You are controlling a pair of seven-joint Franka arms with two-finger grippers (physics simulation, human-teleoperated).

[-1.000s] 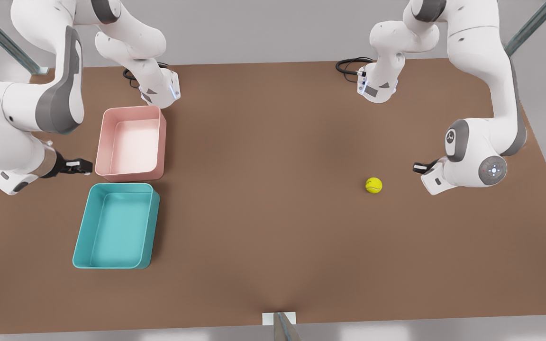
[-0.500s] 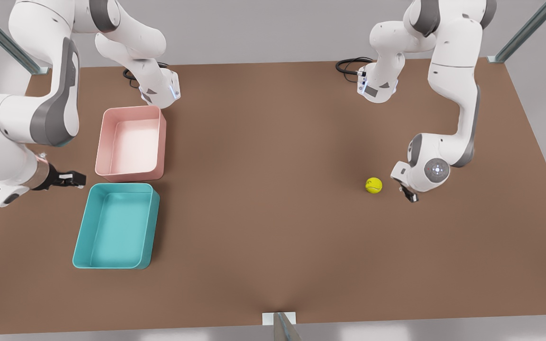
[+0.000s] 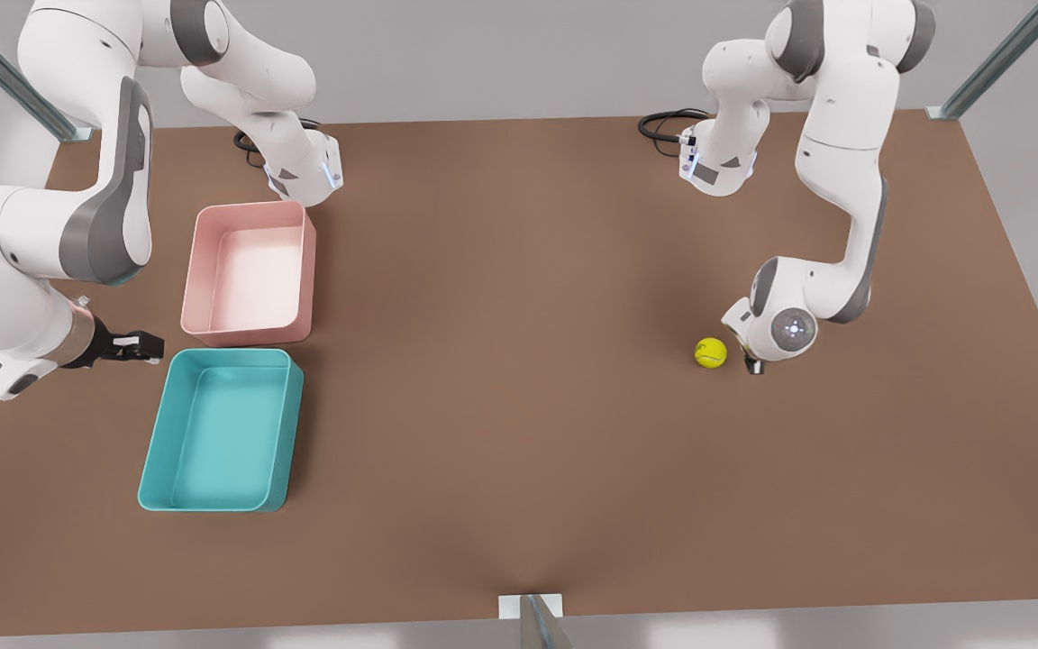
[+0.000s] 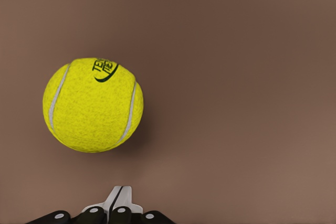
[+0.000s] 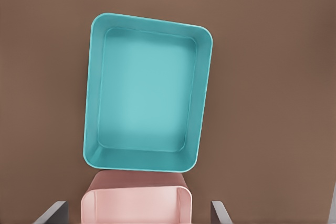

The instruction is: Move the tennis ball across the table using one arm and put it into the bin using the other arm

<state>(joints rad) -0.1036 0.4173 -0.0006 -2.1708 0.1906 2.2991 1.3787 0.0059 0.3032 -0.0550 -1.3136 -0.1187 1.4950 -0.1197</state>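
Pushing the ball is the step in hand, as we judge it. Our left gripper (image 3: 753,365) sits low at the surface (image 3: 519,406), just beside the ball (image 3: 711,352) on the front view's right. In the left wrist view its fingers (image 4: 119,199) are pressed together, clenched on nothing, and the ball (image 4: 93,105) lies just ahead of them, off to one side of their line.

To do this well, we think the closed fingers should meet the ball through its middle, not its flank. An off-centre touch would likely send it rolling aslant. A slow, steady push toward the front view's left should keep it from running away, since a ball rolls freely on a flat surface.

Our right gripper (image 3: 130,343) waits far across on the front view's left, just beside the bin (image 3: 159,469) and the pink tray (image 3: 199,297). Its fingers (image 5: 51,213) stand wide apart, released, and its wrist view looks over the bin (image 5: 94,129) and the tray (image 5: 136,195). The ball is still well apart from the bin.
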